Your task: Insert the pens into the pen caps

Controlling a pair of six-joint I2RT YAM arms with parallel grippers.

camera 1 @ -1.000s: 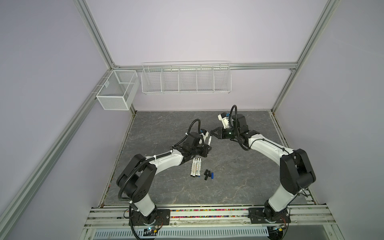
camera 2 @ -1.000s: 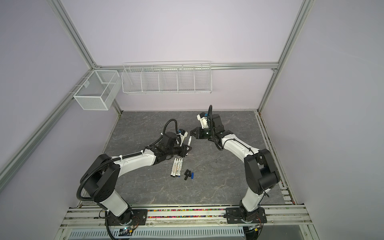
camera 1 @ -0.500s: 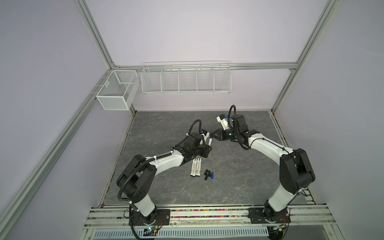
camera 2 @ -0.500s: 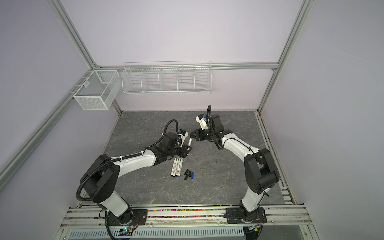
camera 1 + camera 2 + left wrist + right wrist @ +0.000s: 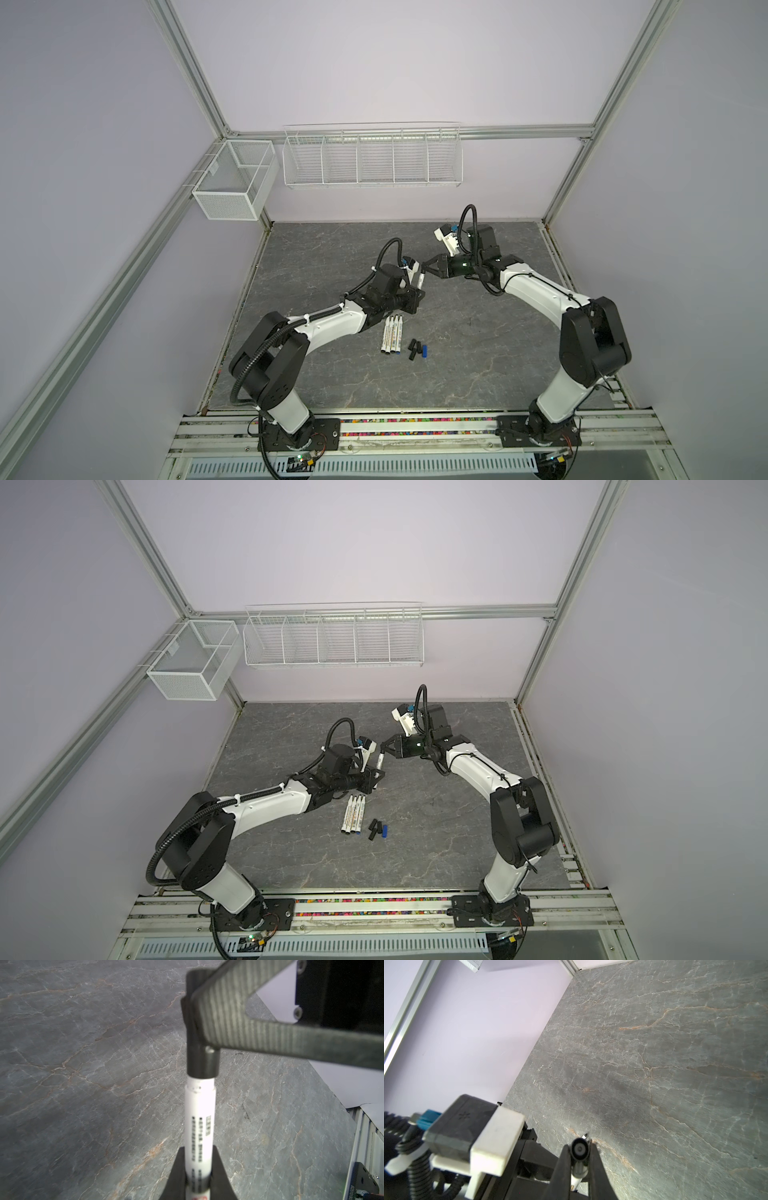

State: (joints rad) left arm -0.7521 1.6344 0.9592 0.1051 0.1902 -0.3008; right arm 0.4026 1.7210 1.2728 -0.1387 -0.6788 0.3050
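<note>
My left gripper (image 5: 198, 1149) is shut on the printed barrel of a white pen (image 5: 199, 1118), which it holds above the table and tilted upward. A black pen cap (image 5: 202, 1059) sits over the pen's tip end. My right gripper (image 5: 579, 1147) is shut on that cap (image 5: 579, 1149), seen end-on between its fingers. In both top views the two grippers meet mid-table at the pen (image 5: 420, 279) (image 5: 380, 759). Three more pens (image 5: 392, 334) (image 5: 353, 814) lie side by side on the table. Beside them lie loose black caps (image 5: 413, 349) (image 5: 375, 829) and a blue cap (image 5: 425, 352) (image 5: 385, 831).
A grey marbled tabletop (image 5: 478, 332) carries everything. A white wire rack (image 5: 372, 160) and a mesh box (image 5: 235, 183) hang on the back wall and left rail. The arm bases stand on the front rail (image 5: 415, 428). The left arm's wrist camera housing (image 5: 477, 1136) is close beside my right gripper.
My right gripper has hardly moved, keeping the black cap at the tip of the pen. The left arm has hardly moved.
</note>
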